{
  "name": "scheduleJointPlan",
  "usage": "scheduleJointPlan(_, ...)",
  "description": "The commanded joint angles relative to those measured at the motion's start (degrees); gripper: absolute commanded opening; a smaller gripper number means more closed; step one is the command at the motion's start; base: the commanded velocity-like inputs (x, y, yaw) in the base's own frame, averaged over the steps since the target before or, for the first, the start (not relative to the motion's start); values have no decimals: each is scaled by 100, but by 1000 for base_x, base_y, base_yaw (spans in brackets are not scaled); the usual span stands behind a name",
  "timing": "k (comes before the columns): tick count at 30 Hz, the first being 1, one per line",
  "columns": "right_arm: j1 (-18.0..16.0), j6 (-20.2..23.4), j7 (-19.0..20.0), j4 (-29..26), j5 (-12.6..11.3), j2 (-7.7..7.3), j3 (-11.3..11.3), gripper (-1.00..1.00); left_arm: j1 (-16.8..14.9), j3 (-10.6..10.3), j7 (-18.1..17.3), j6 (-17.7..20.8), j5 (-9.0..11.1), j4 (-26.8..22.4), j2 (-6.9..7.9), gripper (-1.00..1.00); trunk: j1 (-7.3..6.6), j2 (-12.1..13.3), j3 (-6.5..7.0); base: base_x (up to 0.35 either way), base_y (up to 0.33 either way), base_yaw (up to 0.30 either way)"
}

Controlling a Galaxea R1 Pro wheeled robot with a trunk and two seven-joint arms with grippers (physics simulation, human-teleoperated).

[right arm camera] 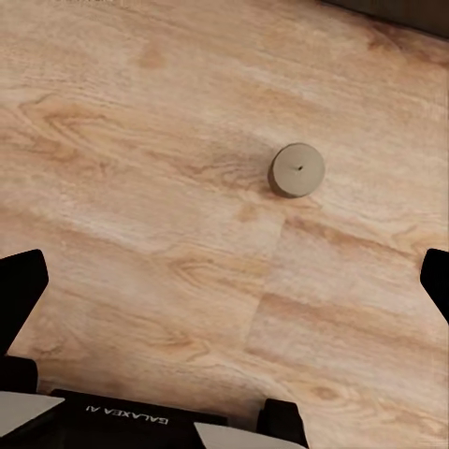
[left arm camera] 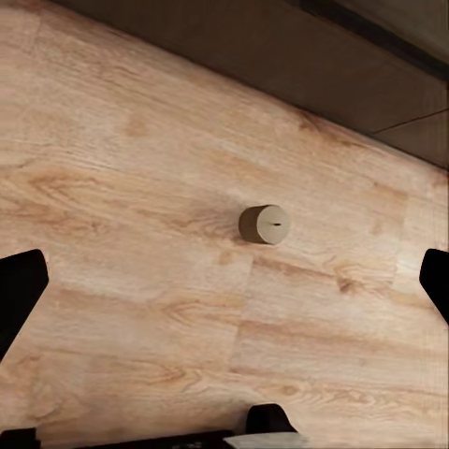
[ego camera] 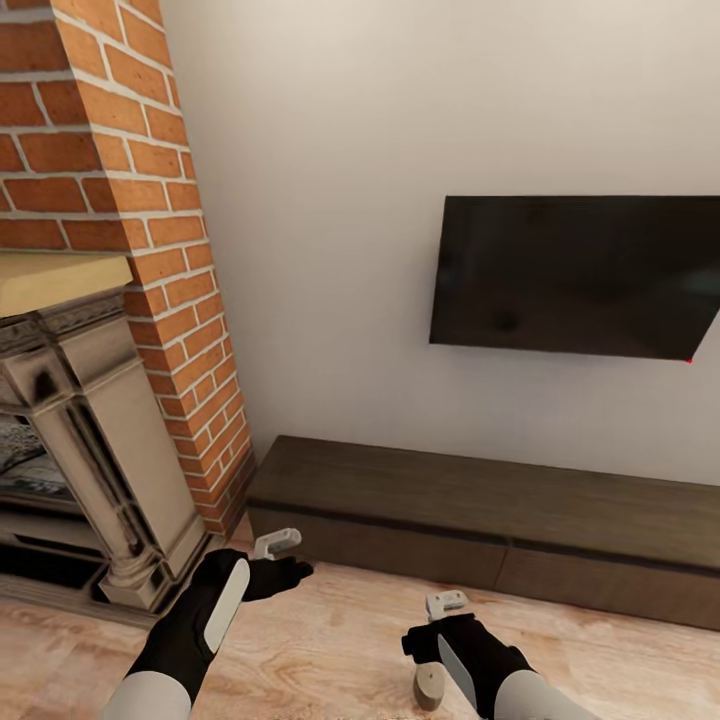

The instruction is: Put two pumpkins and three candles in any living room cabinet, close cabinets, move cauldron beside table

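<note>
One tan candle [ego camera: 430,686] stands upright on the wood floor, just in front of the cabinet [ego camera: 480,505], a long low dark-brown console whose drawer fronts look closed. My right gripper [ego camera: 440,640] hovers over the candle with its fingers [right arm camera: 21,290] spread wide and open, and the candle [right arm camera: 297,169] lies apart from them below. My left gripper [ego camera: 283,572] hangs open over the floor further left. From that wrist the same candle [left arm camera: 264,224] lies ahead of the fingertips [left arm camera: 19,292], with the cabinet [left arm camera: 281,47] beyond. Pumpkins, cauldron and table are out of view.
A brick chimney with a stone fireplace surround [ego camera: 90,440] stands at the left, close to my left arm. A black TV [ego camera: 570,275] hangs on the white wall above the cabinet. Wood floor [ego camera: 330,640] spreads between my arms and the cabinet.
</note>
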Motion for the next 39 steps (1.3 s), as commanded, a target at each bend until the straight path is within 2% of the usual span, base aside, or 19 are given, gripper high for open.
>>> scheduleJointPlan(1,-11,40,-7,-12,56,3,-4,100,-6,12,44,91,-14,-3,-3,100,24,-49,-36,0,0,88)
scheduleJointPlan(8,-22,25,-13,-12,55,-12,-42,100,-7,11,164,130,-38,21,-8,100,177,-330,-224,0,0,84)
scheduleJointPlan(10,-23,22,-13,-12,55,-17,-291,100,-7,6,174,136,-39,26,-5,100,221,-410,-278,0,0,79)
scheduleJointPlan(13,-26,26,-15,-11,62,-15,-857,100,-7,3,186,134,-39,71,-4,100,287,-530,-358,0,0,78)
scheduleJointPlan(16,-25,28,-14,-12,69,-16,-1164,100,-7,4,193,133,-39,121,-3,100,353,-651,-436,0,0,69)
scheduleJointPlan(19,-24,28,-13,-12,78,-14,-1274,100,-7,3,183,133,-46,131,-3,100,419,-771,-501,0,0,33)
scheduleJointPlan(29,-22,23,-6,-4,82,-4,-1312,100,-7,8,186,137,-81,136,-3,100,639,-1172,-685,0,0,3)
scheduleJointPlan(39,-22,37,-10,-72,79,-15,-1325,100,-7,15,346,150,-239,121,6,100,858,-1573,-870,0,0,4)
